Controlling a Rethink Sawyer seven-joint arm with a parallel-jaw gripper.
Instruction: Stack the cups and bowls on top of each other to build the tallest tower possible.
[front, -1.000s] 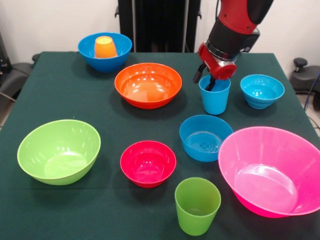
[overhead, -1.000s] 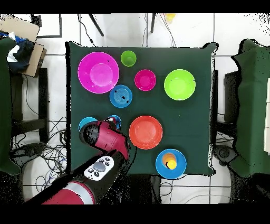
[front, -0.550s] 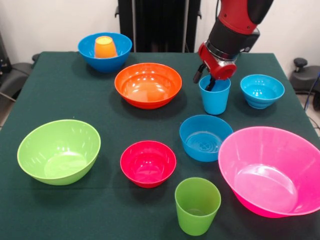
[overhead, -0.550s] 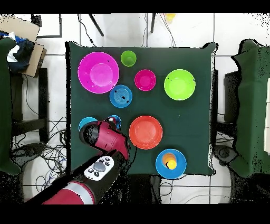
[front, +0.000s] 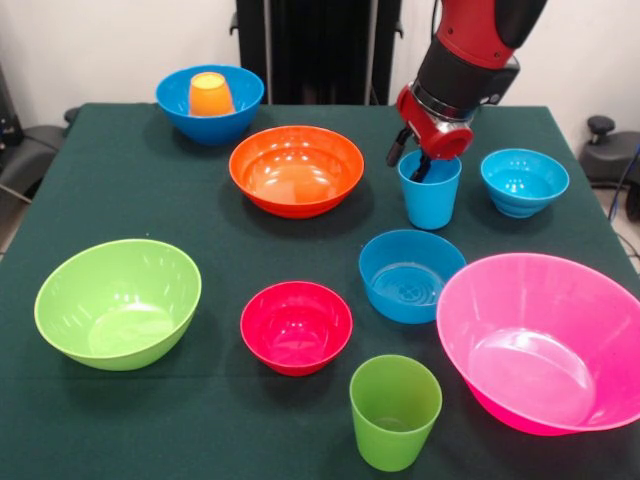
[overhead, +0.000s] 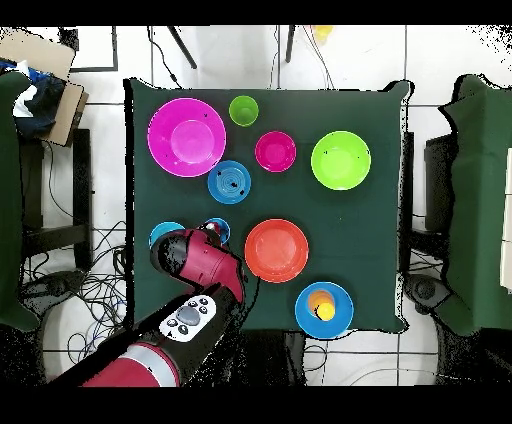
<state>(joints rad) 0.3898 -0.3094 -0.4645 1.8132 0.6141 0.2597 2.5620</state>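
My gripper (front: 410, 160) hangs over the upright light blue cup (front: 429, 192), open, with one finger inside the cup and the other outside its left rim. An orange cup (front: 210, 95) stands upside down in the large blue bowl (front: 176, 104) at the far left. The green cup (front: 395, 411) stands alone at the near edge. The wide orange bowl (front: 296, 170), small turquoise bowl (front: 524, 182), medium blue bowl (front: 411, 275), small red bowl (front: 296, 327), lime green bowl (front: 118, 302) and large pink bowl (front: 545, 340) sit apart on the cloth.
A dark green cloth covers the table (front: 120, 190). The red arm (overhead: 200, 262) reaches in over the table's edge and hides most of the light blue cup (overhead: 217, 231) from above. Other green-covered tables flank the table, and a cardboard box (overhead: 40, 60) lies off one corner.
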